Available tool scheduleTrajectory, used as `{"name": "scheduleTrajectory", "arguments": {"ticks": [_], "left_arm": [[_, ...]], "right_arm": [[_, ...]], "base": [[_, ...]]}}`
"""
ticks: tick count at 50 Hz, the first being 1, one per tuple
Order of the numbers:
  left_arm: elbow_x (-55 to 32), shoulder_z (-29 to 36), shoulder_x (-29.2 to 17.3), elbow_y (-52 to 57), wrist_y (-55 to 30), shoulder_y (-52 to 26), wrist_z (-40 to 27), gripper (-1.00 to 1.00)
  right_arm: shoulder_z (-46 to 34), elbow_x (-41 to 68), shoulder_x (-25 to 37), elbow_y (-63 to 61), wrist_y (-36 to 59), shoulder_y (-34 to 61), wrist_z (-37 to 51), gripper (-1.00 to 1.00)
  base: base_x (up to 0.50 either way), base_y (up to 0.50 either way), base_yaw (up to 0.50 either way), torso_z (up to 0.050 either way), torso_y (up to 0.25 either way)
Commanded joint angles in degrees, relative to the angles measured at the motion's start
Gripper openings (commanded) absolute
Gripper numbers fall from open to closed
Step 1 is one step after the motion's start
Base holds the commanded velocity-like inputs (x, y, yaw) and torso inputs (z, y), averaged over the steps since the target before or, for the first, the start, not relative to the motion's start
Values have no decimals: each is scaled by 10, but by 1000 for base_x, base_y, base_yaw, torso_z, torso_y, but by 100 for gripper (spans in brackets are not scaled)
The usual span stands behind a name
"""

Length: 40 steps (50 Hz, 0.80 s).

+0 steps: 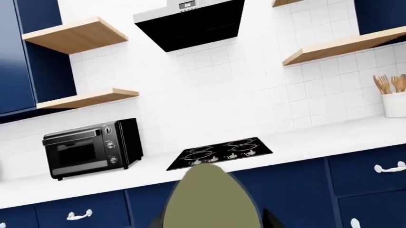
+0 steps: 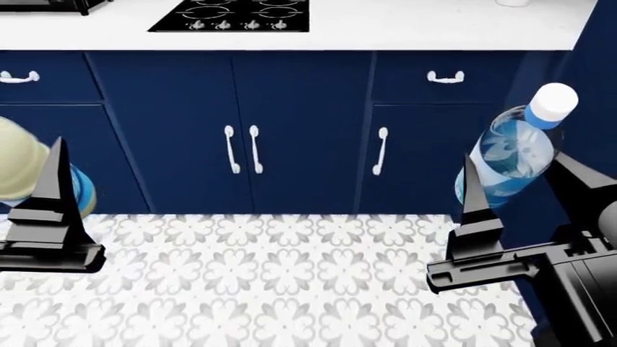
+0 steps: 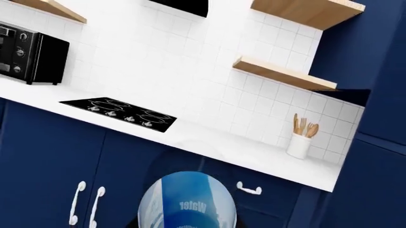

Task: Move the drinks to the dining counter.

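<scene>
A slim clear-blue water bottle with a white cap (image 2: 516, 152) was held tilted in the clenched right tool (image 2: 521, 210), while a cream-coloured bottle with a blue label (image 2: 24, 170) was gripped by the left tool (image 2: 43, 210), both raised before navy blue cabinets (image 2: 299, 130) under the white table with a black hob (image 2: 236, 16).

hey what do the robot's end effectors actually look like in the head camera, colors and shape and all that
Both are matte black. The left end effector shows a tall pointed finger like a narrow wedge on a stepped, blocky base. The right end effector has two such tapering fingers on a flat bar with a ribbed black housing behind it. No cables or markings are visible.
</scene>
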Motion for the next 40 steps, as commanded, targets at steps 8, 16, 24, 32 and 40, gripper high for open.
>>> {"name": "scheduleTrajectory", "arguments": {"ticks": [8,16,24,32,40], "left_arm": [[16,-7,10,3,-8,1,14,-100],[9,-2,9,3,-7,-2,6,-100],[23,-4,11,4,-9,2,18,-100],[21,-5,11,4,-9,2,17,-100],[18,-2,10,4,-8,1,13,-100]], "right_arm": [[6,-21,11,1,6,-9,-7,-100],[3,-16,7,3,6,-4,-3,-100],[-63,-60,59,-1,-2,16,6,-100],[-67,-60,52,-1,4,14,6,-100],[-78,-60,62,-1,-8,20,6,-100]], "base": [[-500,180,0,0,0],[-500,190,0,1,0],[-480,109,183,0,0],[-350,-13,463,1,0],[-337,-29,472,0,0]]}}
